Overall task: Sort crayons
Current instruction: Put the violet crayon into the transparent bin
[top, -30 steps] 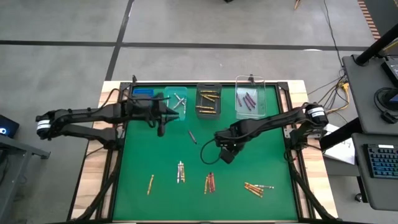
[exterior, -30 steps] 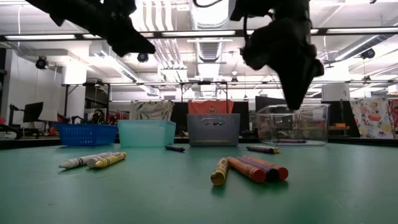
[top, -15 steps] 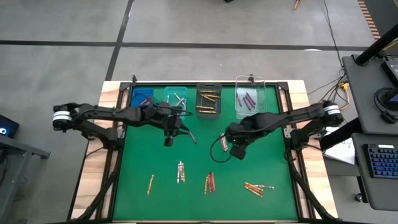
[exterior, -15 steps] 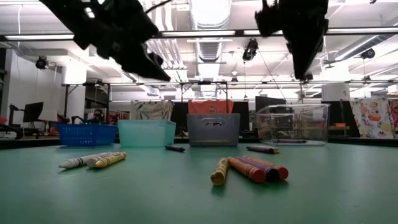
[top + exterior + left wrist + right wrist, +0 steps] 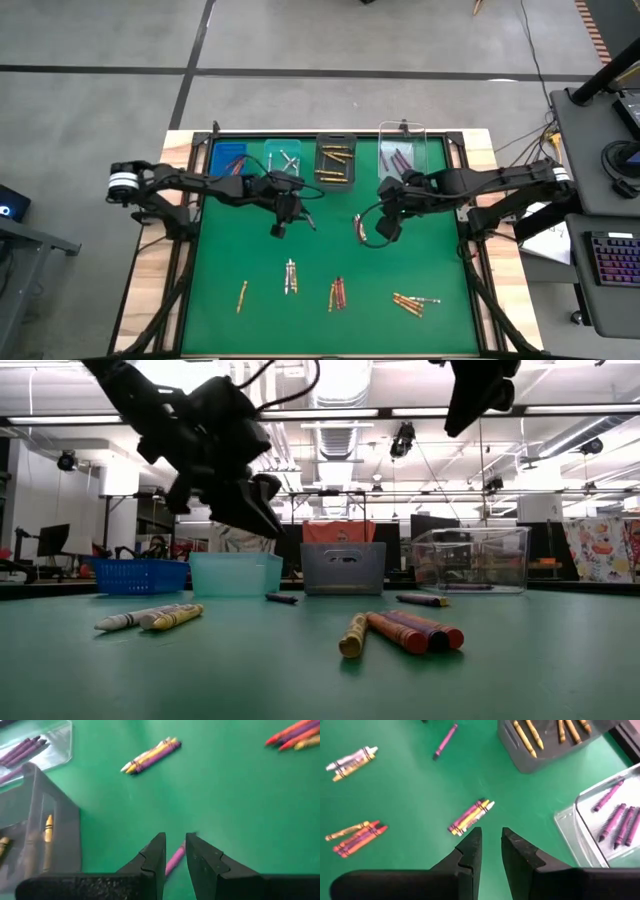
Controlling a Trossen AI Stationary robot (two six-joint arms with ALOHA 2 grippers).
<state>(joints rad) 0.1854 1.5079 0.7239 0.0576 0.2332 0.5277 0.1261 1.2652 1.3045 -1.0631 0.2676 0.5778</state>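
L gripper [image 5: 281,222] hangs over mat [image 5: 240,255] centre-left, just left of a lone purple crayon [image 5: 175,859]; jaws slightly apart, nothing between them. R gripper [image 5: 385,222] is right of centre, near clear bin [image 5: 403,160]; jaws a little apart, empty. Loose crayons [image 5: 336,293] lie in small clusters along near side of mat. Far edge: gold ones in grey bin [image 5: 335,162], purple ones in clear bin, some in teal bin [image 5: 283,158], blue bin [image 5: 229,155] far left.
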